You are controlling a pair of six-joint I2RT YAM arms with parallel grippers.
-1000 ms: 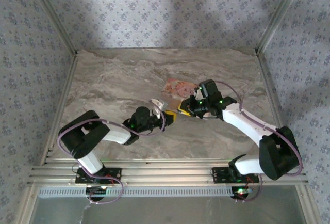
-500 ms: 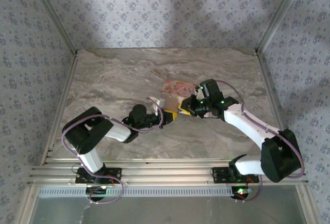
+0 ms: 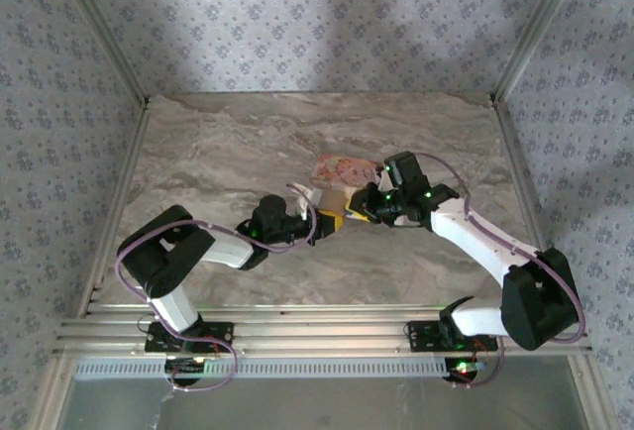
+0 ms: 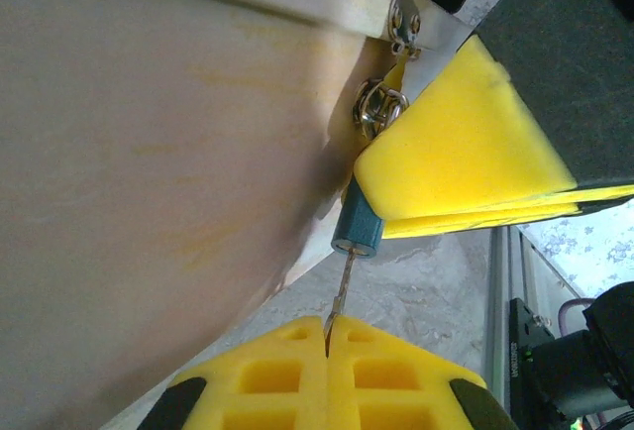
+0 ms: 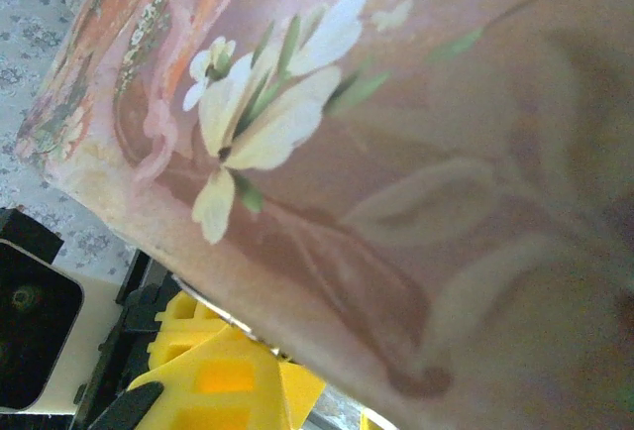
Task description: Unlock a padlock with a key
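Marble-patterned table (image 3: pixel 218 143) carries everything near its middle. Pink-orange box (image 3: pixel 340 166), printed with flowers, sits just on the far side of my two grippers, which meet tip to tip. My right gripper (image 3: pixel 359 206) is clamped on the padlock (image 4: pixel 357 228), a tiny blue block poking out from between its yellow pads (image 4: pixel 466 162), close against the box's side. My left gripper (image 4: pixel 327 329) is clenched on the key (image 4: pixel 343 281), whose thin metal shaft runs straight up to the padlock's end.
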